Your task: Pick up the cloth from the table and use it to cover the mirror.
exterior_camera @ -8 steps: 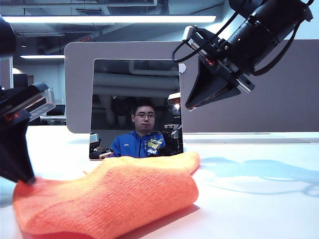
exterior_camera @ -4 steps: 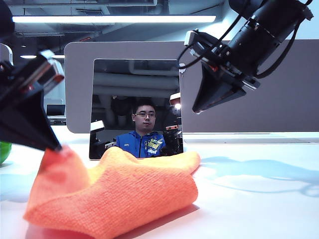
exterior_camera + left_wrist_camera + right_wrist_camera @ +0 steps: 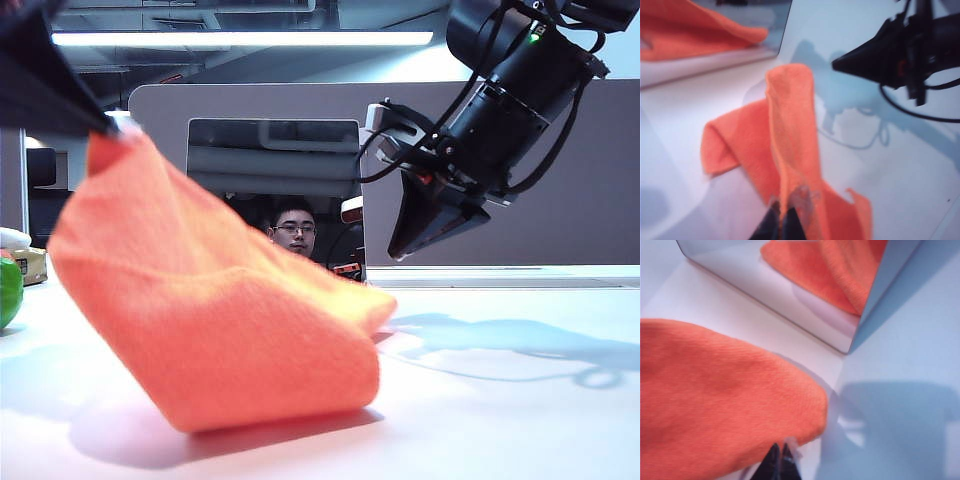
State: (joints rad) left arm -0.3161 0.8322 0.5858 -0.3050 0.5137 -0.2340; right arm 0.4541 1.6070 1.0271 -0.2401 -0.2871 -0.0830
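Observation:
The orange cloth [image 3: 210, 310] hangs from one corner, its lower part still resting on the white table [image 3: 520, 410]. My left gripper [image 3: 105, 125] is shut on that raised corner at the upper left; in the left wrist view its tips [image 3: 782, 220] pinch a fold of the cloth [image 3: 790, 130]. The mirror [image 3: 310, 170] stands upright behind the cloth, which hides its left and lower parts. My right gripper [image 3: 400, 250] hangs shut and empty in the air by the mirror's right edge, above the cloth's right end. In the right wrist view its tips [image 3: 781, 456] point at the cloth's [image 3: 715, 395] rounded edge, with the mirror [image 3: 805, 295] beyond.
A big grey partition panel [image 3: 560, 180] stands behind the mirror. A green object [image 3: 7, 290] and a small box [image 3: 30, 262] sit at the far left of the table. The right arm [image 3: 910, 45] shows in the left wrist view.
My left gripper has risen high with the cloth's corner, pulling the cloth up off the table in front of the mirror. The right gripper has tilted and shifted slightly lower.

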